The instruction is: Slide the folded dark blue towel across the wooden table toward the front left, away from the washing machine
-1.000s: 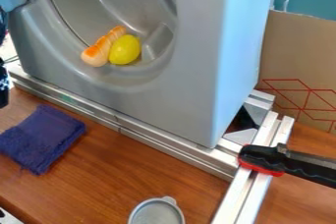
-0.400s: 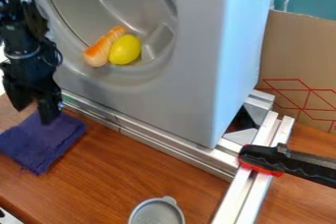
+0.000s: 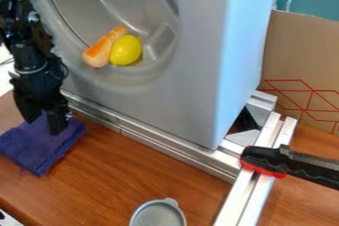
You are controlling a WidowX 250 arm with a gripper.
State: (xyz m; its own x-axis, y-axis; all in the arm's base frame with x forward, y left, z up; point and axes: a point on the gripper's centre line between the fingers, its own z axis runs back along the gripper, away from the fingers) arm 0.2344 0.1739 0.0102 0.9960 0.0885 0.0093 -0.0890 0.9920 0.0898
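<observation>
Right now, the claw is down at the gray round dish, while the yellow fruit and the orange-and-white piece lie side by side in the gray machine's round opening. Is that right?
Not quite: it isn't at the gray round dish. The camera view shows the claw down at the dark blue cloth. The rest stands.

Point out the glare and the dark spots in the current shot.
Camera view: pale sheen down the side panel of the grey machine, softer highlights in its round hollow; camera view: bright glints along the metal rail in front; camera view: the black gripper at the blue cloth so dark that surface detail is mostly lost.
</observation>
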